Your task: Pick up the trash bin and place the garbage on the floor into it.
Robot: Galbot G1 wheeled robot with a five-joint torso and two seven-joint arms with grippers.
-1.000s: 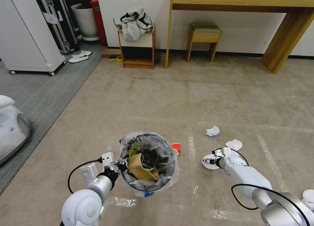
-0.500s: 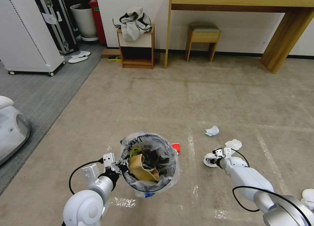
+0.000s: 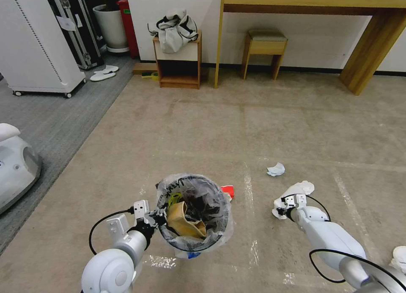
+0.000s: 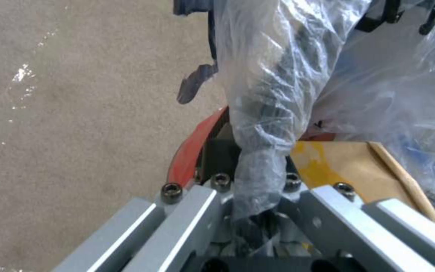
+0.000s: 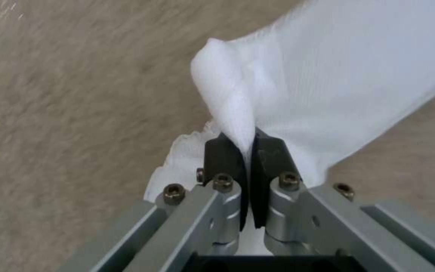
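- The left gripper (image 3: 155,217), nearest the robot on its left, is clamped on the rim and liner of the bin (image 3: 213,238); the wrist view shows its fingers (image 4: 217,158) pinching dark rim and bunched clear plastic together.
- The bin is in that grip just above the floor (image 3: 190,128); whether it is lifted clear I cannot tell. A brown paper bag (image 3: 184,223) sits inside it.
- The right gripper (image 3: 284,206), low on the right, has its pads (image 5: 225,158) closed tight on a fold of white tissue (image 5: 298,87), which trails from the grip toward the carpet.
- A red wrapper (image 3: 228,190) lies just beyond the bin, partly hidden by it.
- Farther out, a second tissue (image 3: 275,169) lies alone on the carpet, well apart from the bin.
- Step in hand, as I judge it: one piece of garbage is gripped and about to be carried to the bin.
- The next move calls for bringing the tissue over the bin's open mouth and letting go only when all the loose cloth hangs inside the rim; the wrapper and the far tissue remain.
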